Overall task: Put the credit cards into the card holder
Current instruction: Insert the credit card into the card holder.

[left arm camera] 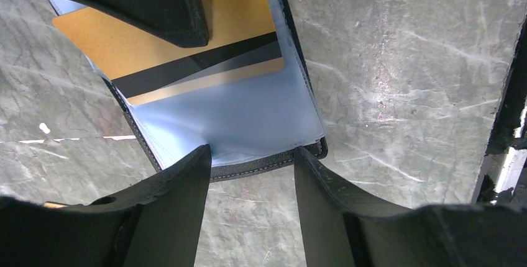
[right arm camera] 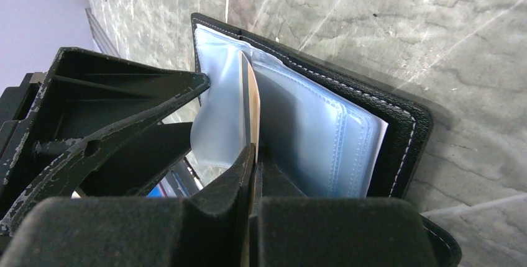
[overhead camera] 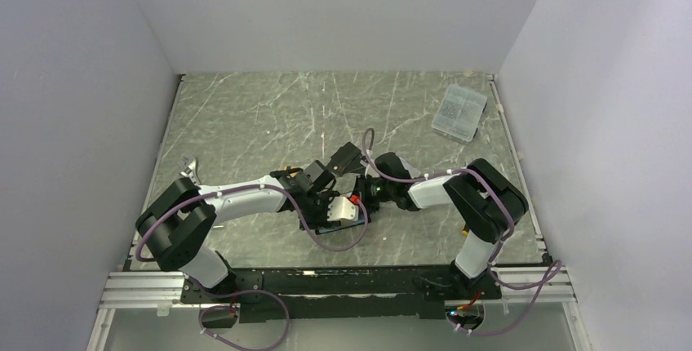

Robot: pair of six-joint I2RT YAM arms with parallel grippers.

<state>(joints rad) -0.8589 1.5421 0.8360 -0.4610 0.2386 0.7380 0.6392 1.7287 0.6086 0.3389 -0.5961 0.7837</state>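
Presently, the orange-gold card (left arm camera: 124, 43) is being gripped edge-on between the tightly clenched right jaws and is being fed into one of the light blue plastic sleeves of the card holder (right arm camera: 398, 136). The holder is lying open near the middle of the counter (overhead camera: 245, 114), between the two arms, with its black stitched cover underneath and its sleeves facing up. In the left wrist view the card's striped end is being pointed toward the holder's stitched edge. A band of bare blue lining is showing between the two, so the card is being judged as only partly in.

The left jaws are being held parted, grasping nothing. Their tips are being positioned at the holder's near edge, and one is touching the raised sleeve in the right wrist view. Whether the holder is being pressed down by them cannot be told.

The task is being judged as early on, because this card is not yet pushed home or let go. No other card is being seen in the sleeves that show. The silver-grey and black cards are not being made out in any view, so they are being counted as left to do.
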